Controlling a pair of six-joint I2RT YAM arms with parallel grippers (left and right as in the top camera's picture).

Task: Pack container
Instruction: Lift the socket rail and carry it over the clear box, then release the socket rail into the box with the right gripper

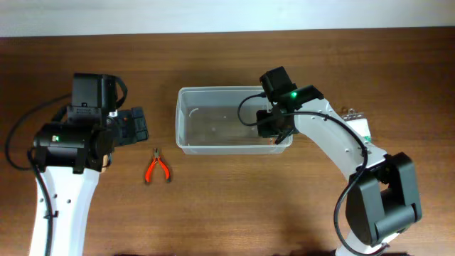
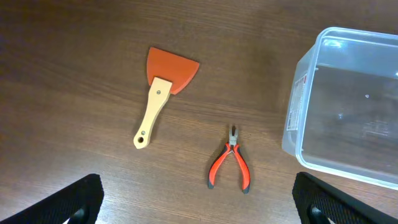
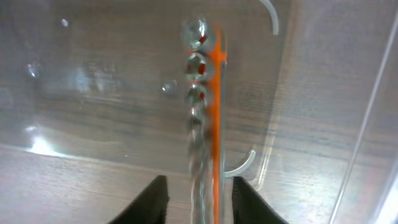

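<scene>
Plastic and see-through, the container point(image 1: 213, 89) sits mid-table between the arms, where the right gripper point(image 1: 274, 130), inside its right end, stands narrowly parted around a blurred orange-and-silver tool point(image 3: 208, 93), seemingly releasing it; next, the wide-open left gripper point(image 2: 199, 202) probably must descend squarely over the pliers point(image 2: 233, 149).

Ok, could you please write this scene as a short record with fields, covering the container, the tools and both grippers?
container: clear plastic rectangular tub on the brown wooden table
right gripper: inside the tub's right end; blurred orange and silver long item between its fingers; grip unclear
left gripper: open, empty, above the table left of the tub
outside tub: pliers with red handles; orange scraper with pale wooden handle; both lying left of it
</scene>
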